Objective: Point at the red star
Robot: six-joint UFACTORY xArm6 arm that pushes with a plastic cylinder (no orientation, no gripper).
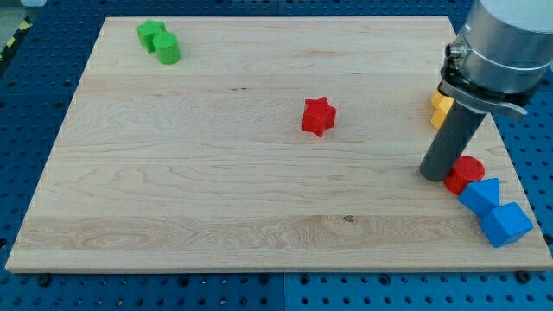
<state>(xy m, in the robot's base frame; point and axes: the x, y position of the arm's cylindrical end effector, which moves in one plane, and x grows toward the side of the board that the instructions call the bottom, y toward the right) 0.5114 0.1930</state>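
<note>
So the wooden worktop [216, 199] has the red star [318, 116] sitting alone near the middle, well apart from my tip [432, 175], which is way over at the view's right touching a red round block [467, 173]. No pincer here, just the rod, so no spread or pinch to report. Two blue blocks [492, 210] sit bottom right, a yellow block [441, 106] peeks behind the rod, and two green blocks [159, 41] sit top left.

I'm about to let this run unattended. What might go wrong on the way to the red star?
My tip sits right beside the red cylinder, so a careless first move may shove it into the blue blocks. Approaching the red star too fast could knock it away instead of pointing at it.
</note>
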